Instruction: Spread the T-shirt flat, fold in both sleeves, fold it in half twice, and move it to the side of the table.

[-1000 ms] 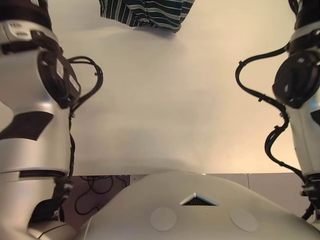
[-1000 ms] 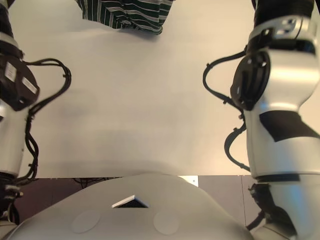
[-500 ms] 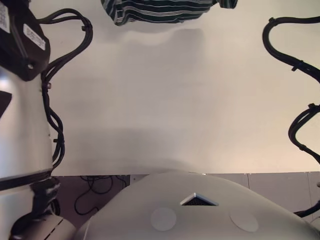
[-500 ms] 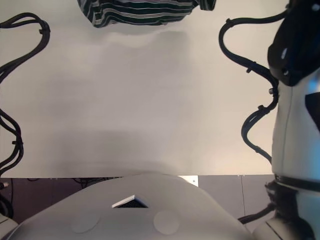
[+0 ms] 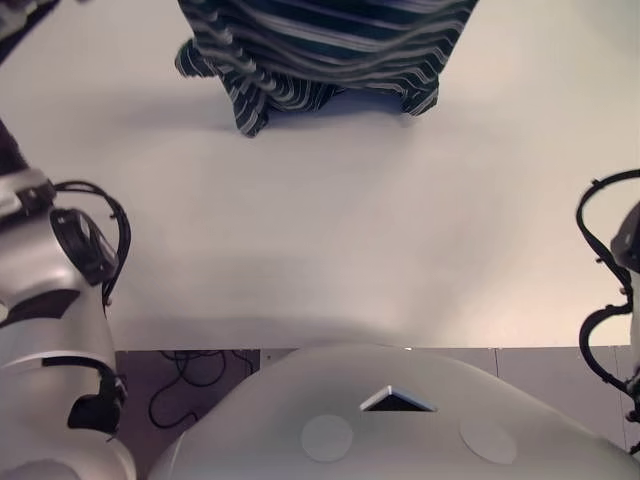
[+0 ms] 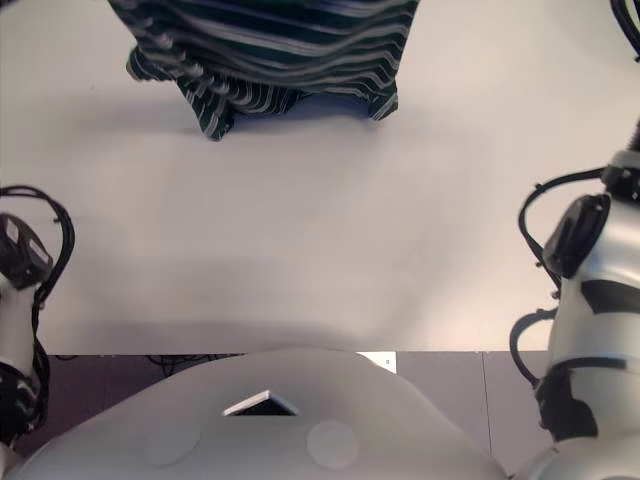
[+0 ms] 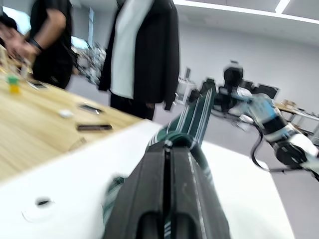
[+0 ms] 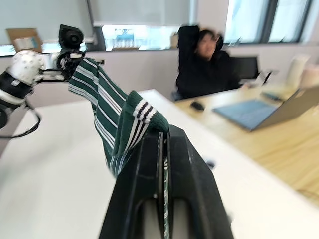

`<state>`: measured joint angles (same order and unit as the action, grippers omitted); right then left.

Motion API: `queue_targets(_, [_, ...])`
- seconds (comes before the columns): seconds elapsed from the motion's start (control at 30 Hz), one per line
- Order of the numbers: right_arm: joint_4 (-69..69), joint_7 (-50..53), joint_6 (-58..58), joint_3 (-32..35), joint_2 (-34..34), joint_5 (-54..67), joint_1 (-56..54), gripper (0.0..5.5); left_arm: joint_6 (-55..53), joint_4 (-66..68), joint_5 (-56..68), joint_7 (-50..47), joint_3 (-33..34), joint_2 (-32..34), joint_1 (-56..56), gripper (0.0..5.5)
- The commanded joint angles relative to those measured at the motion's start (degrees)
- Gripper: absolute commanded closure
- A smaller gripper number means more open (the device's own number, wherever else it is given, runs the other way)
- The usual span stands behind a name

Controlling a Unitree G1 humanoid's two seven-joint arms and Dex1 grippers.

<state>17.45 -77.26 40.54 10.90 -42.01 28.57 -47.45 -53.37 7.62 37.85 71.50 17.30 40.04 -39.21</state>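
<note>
The T-shirt (image 5: 320,50), dark green with white stripes, hangs over the far part of the white table (image 5: 330,230). Its bunched lower folds rest on the tabletop. In the left wrist view my left gripper (image 7: 167,145) is shut on a corner of the T-shirt (image 7: 197,112), which stretches across to my right gripper (image 7: 232,74) farther off. In the right wrist view my right gripper (image 8: 162,133) is shut on a striped hem of the T-shirt (image 8: 107,107), and my left gripper (image 8: 70,37) holds the other end. The cloth is held up taut between both grippers.
The table's near edge (image 5: 330,345) runs right in front of me, with cables on the floor below. A wooden table (image 7: 30,129) with small items stands beside the white one. A laptop (image 8: 259,112) lies on it.
The shirt has come toward me and now hangs lower and wider over the table. Both arms have shifted in the eye views, still showing at the sides.
</note>
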Motion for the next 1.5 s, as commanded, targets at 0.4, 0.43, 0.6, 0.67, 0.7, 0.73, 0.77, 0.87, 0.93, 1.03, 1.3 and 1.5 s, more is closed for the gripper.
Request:
queue_targets(0.4, [-53.48,-6.33,-7.12,-14.59,-24.04,-7.69,58.31,5.24,5.77,-54.33,-9.91,-4.25,-13.13,18.87,57.27,4.92])
queue_targets(0.43, [-53.39,-4.4,-9.35,-15.76,-23.7,-10.11,59.84,5.18,6.83,-54.57,-10.75,-4.91,-13.49,19.14,58.52,4.81])
queue_targets(0.6, [-56.09,-3.24,-12.31,-13.54,-25.49,-9.22,65.04,4.48,9.48,-55.41,-9.16,-4.48,-7.71,20.5,62.71,4.46])
queue_targets(0.67, [-57.46,-2.52,-10.07,-12.06,-25.11,-6.74,63.68,4.48,9.08,-53.78,-6.94,-4.2,-4.01,20.48,61.09,4.46])
queue_targets(0.7, [-58.36,-2.49,-8.57,-10.68,-25.21,-4.64,62.94,4.48,9.34,-52.85,-6.64,-4.02,-2.63,21.05,60.1,4.46])
queue_targets(0.73, [-59.17,-2.69,-7.08,-8.76,-25.39,-1.91,61.91,4.48,9.57,-51.71,-6.35,-3.75,-1.08,21.81,59.04,4.46])
queue_targets(0.77, [-59.58,-2.65,-5.51,-7.03,-25.42,0.79,60.57,4.48,9.76,-50.66,-5.96,-3.42,0.21,22.34,58.01,4.46])
queue_targets(0.87, [-49.36,-4.36,-0.28,-5.39,-24.59,8.91,45.22,4.48,6.84,-46.65,-1.08,-5.19,2.5,21.33,51.22,4.46])
queue_targets(0.93, [-41.75,-2.91,2.23,-6.68,-21.07,11.02,36.19,4.48,5.72,-42.72,0.54,-8.74,0.43,18.56,44.3,4.46])
queue_targets(1.03, [-29.55,8.24,4.32,-11.44,-9.98,7.41,25.86,4.68,2.53,-29.08,-4.52,-24.69,-7.99,5.81,27.56,4.65])
queue_targets(1.3, [-4.18,31.3,-6.38,-25.52,13.55,-13.33,18.54,5.5,3.37,-7.96,-14.97,-33.64,-21.8,-4.03,17.7,5.47])
queue_targets(1.5, [7.5,38.99,-11.86,-26.8,20.2,-20.6,19.04,5.5,3.72,-6.84,-18.95,-29.16,-26.95,-0.97,17.44,5.47])
